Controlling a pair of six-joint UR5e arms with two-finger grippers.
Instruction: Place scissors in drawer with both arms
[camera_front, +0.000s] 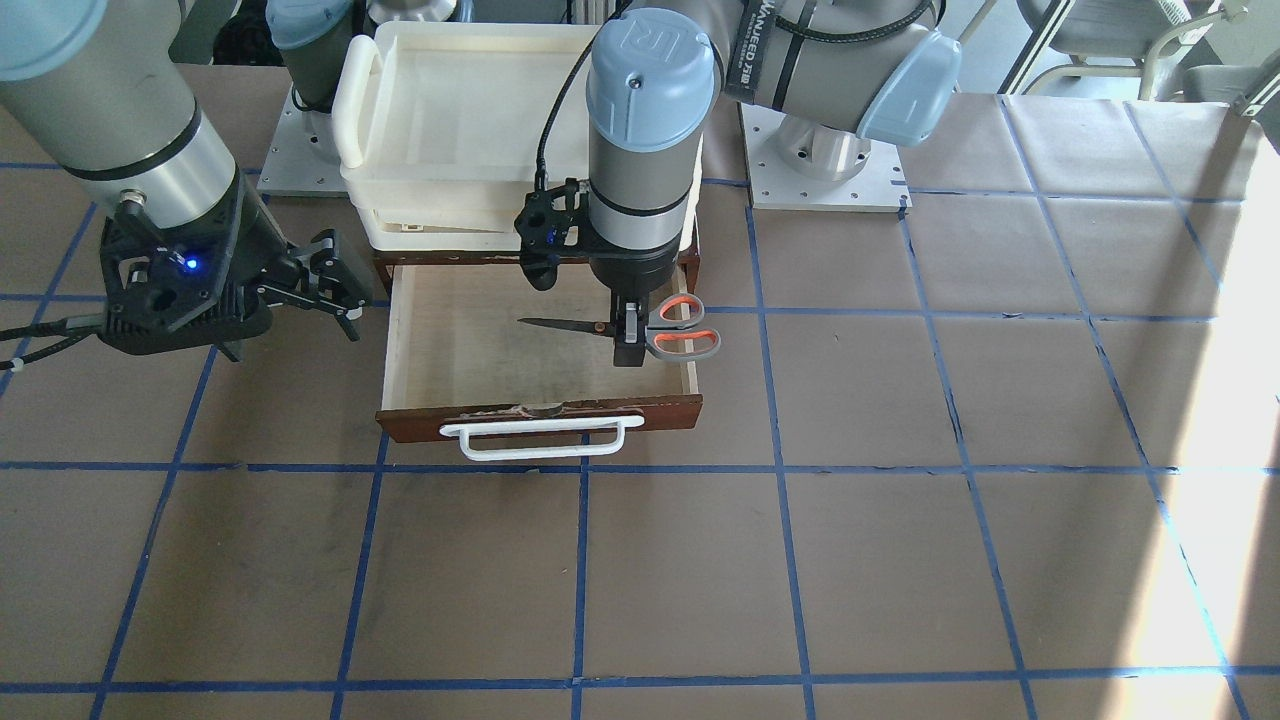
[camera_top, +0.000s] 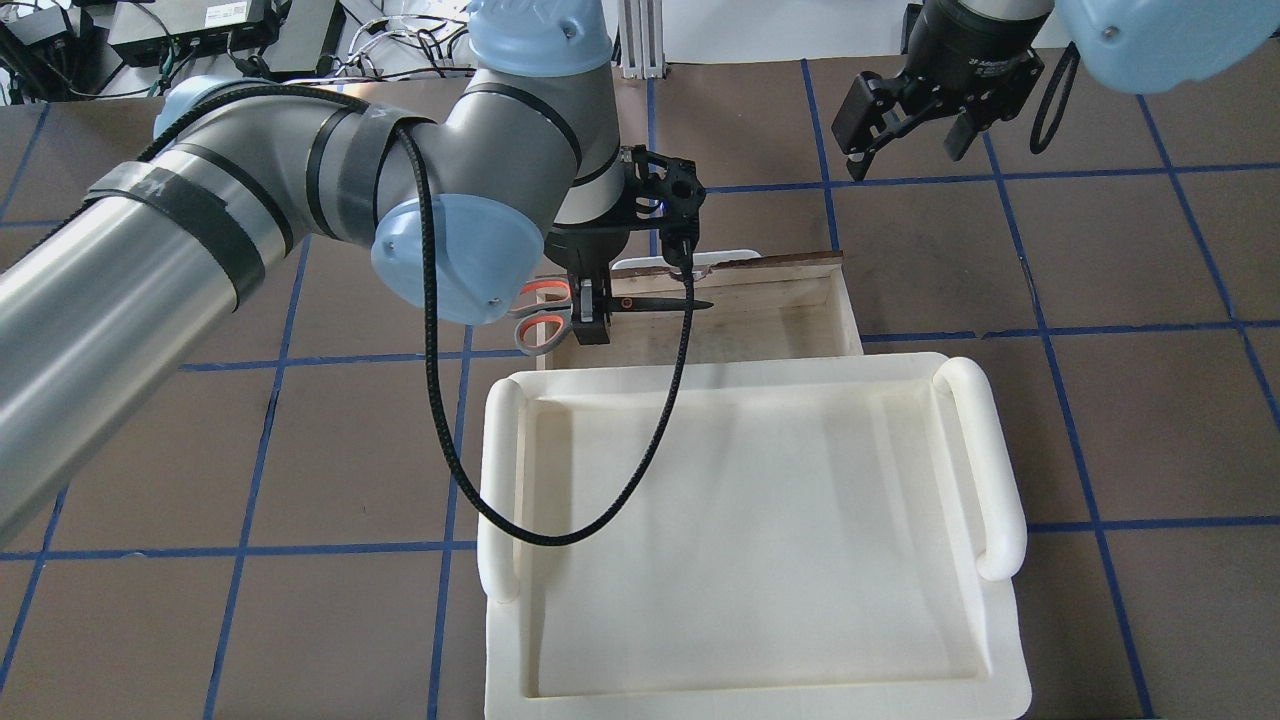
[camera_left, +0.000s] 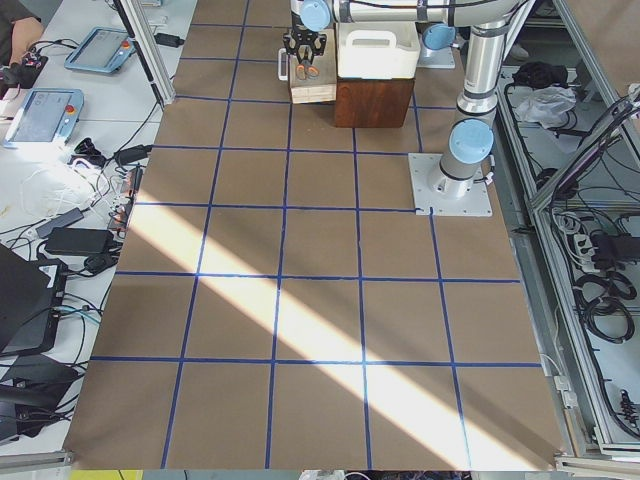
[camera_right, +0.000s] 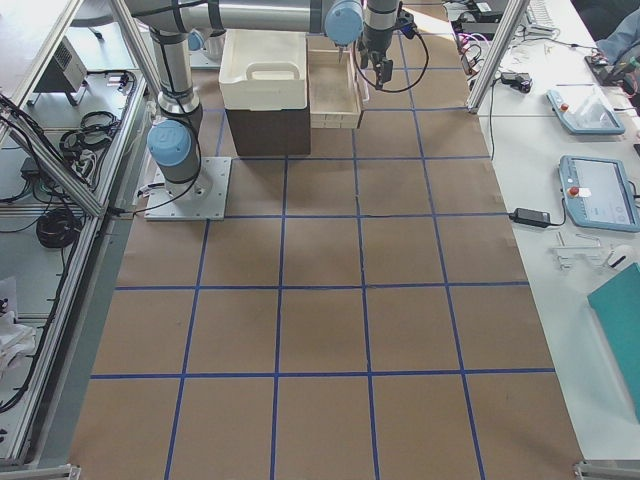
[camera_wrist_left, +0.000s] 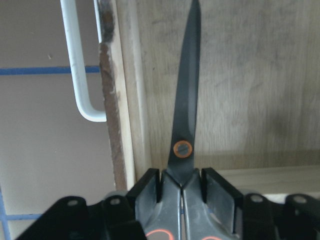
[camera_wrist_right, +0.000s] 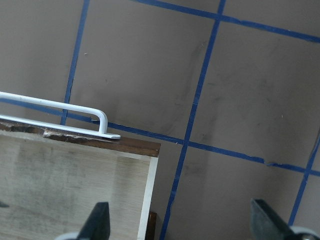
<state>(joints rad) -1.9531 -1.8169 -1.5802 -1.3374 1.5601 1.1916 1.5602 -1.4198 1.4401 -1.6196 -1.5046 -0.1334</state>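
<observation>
Pinching the scissors (camera_front: 570, 323) just behind the pivot, at the neck of the loops, the left hand (camera_front: 628, 340) holds them level over the open drawer (camera_front: 460, 340), blades pointing across its plywood floor. They look light, stiff and slick, so a grip near the pivot should resist twisting. The right hand (camera_front: 340, 285) hangs spread beside the drawer, holding nothing.

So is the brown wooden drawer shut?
No, the dark reddish-brown wooden drawer stands open, pale plywood floor showing under the steel scissors.
</observation>
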